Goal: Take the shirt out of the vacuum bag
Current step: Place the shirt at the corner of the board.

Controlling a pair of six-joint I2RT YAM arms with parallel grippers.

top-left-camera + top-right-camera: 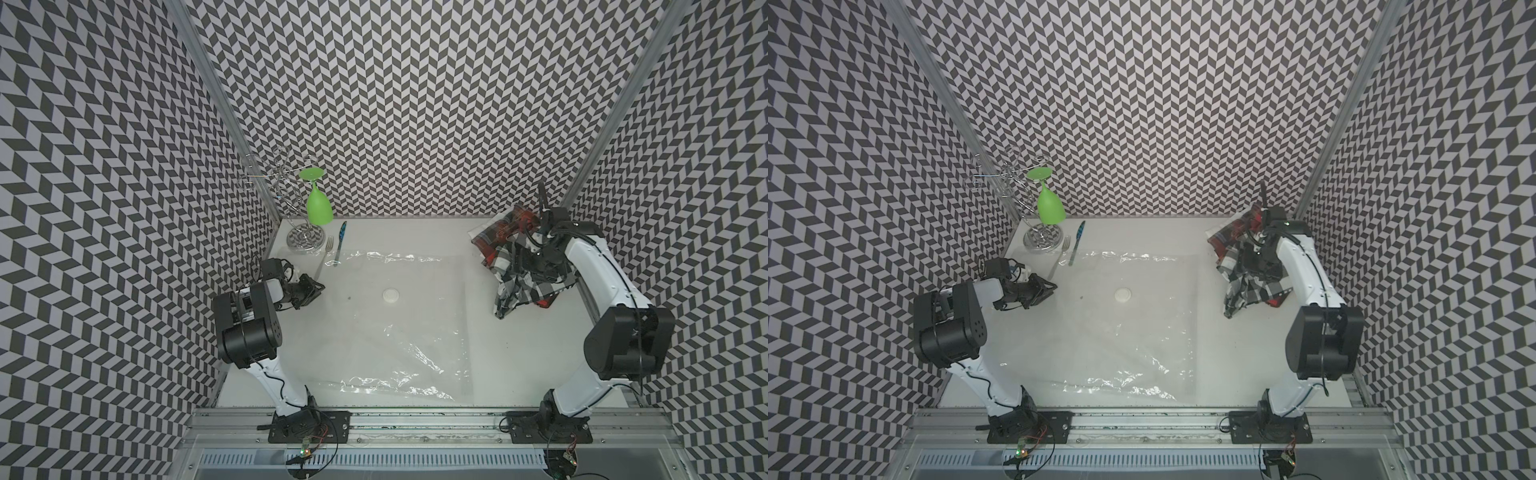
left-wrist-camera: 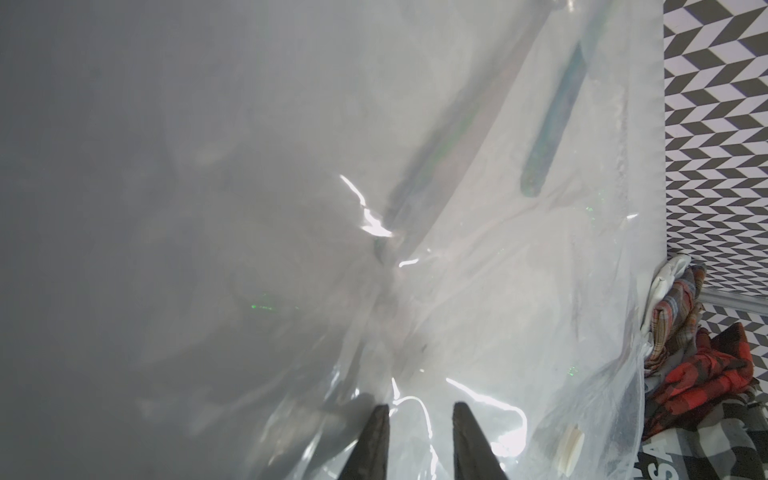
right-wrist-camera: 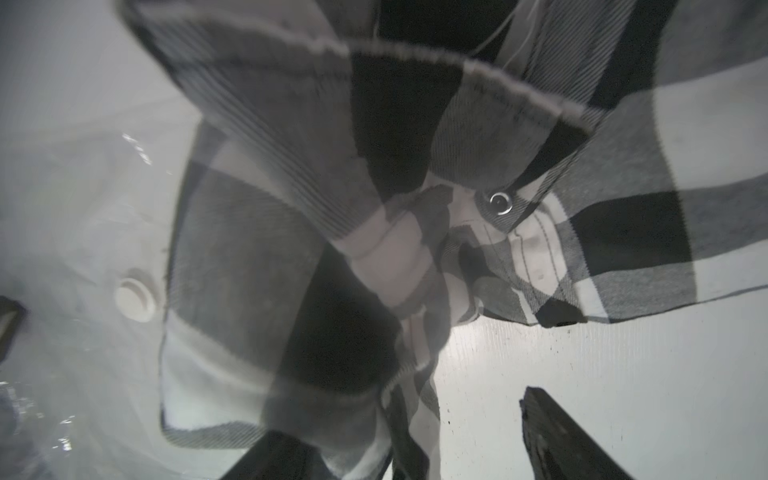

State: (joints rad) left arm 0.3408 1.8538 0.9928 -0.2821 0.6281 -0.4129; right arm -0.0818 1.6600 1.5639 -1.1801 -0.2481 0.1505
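The vacuum bag point(image 1: 374, 332) point(image 1: 1100, 332) lies flat and crinkled on the white table, its round white valve point(image 1: 391, 296) point(image 3: 135, 297) facing up. The shirt point(image 1: 519, 291) point(image 1: 1250, 291) point(image 3: 291, 249), black-and-white plaid, sits bunched on the table right of the bag and outside it. My right gripper point(image 1: 521, 266) point(image 3: 415, 440) hangs over the shirt with its jaws wide apart, and cloth drapes across one finger. My left gripper point(image 1: 318, 286) point(image 2: 419, 415) is at the bag's left edge, jaws a little apart, with plastic film in front of them.
Red plaid cloth point(image 1: 503, 228) point(image 2: 706, 374) is heaped behind the shirt in the far right corner. A wire rack point(image 1: 305, 241) holding an upside-down green glass point(image 1: 319, 203) stands far left. A fork point(image 1: 326, 251) and a blue-handled knife point(image 1: 340, 243) lie by the bag's far edge.
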